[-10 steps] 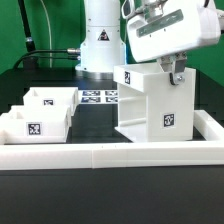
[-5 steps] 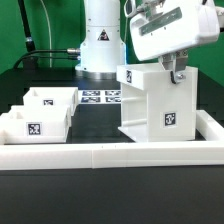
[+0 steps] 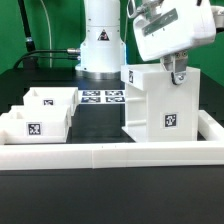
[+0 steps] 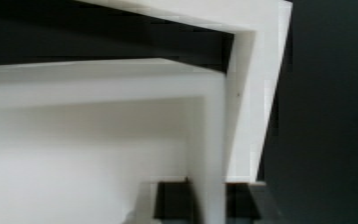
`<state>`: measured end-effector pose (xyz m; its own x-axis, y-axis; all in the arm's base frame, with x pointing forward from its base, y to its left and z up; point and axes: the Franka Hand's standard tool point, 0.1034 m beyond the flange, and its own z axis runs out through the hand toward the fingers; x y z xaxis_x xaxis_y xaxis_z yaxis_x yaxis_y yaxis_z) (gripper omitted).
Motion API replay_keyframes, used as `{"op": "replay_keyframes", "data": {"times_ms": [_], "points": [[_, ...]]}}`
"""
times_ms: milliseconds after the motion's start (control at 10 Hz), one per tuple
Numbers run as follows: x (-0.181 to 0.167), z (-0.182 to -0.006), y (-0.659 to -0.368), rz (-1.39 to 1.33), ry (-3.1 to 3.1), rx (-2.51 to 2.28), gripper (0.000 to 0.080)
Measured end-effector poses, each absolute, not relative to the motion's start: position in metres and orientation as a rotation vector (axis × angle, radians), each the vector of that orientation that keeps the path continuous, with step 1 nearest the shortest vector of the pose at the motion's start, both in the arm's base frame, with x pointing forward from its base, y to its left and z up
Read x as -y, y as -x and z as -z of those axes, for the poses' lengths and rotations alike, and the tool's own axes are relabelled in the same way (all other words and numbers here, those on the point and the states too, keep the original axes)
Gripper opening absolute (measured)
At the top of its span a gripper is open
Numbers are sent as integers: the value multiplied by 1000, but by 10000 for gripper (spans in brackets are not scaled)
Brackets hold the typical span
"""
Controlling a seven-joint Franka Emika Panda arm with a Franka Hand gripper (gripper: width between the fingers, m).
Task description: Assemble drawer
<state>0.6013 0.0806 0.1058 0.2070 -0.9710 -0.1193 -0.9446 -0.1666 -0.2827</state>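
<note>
The tall white drawer casing (image 3: 160, 105) stands on the exterior view's right, with tags on its front and side. My gripper (image 3: 178, 72) is at its top edge, shut on the casing's wall. In the wrist view my gripper (image 4: 210, 200) has a dark finger (image 4: 174, 200) on each side of the thin white casing wall (image 4: 247, 100). Two small shallow trays lie on the exterior view's left, one at the back (image 3: 52, 100) and one in front (image 3: 35, 125).
The long low white border wall (image 3: 110, 152) runs across the front and up the exterior view's right side. The marker board (image 3: 100, 97) lies flat behind the casing. The robot base (image 3: 100, 45) stands at the back.
The casing and my gripper have shifted slightly toward the exterior view's right. The trays have not moved.
</note>
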Motion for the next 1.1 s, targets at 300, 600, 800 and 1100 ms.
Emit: {"op": "replay_keyframes", "data": {"times_ms": [300,600,800,1100], "points": [[-92,-107,-615,124,2184,-1795,54],[-104,-105,-628,114,2156,-1813,55],[-105,-102,-632,77,2152,-1833,57],[-103,-101,-634,43,2159,-1840,57]]}}
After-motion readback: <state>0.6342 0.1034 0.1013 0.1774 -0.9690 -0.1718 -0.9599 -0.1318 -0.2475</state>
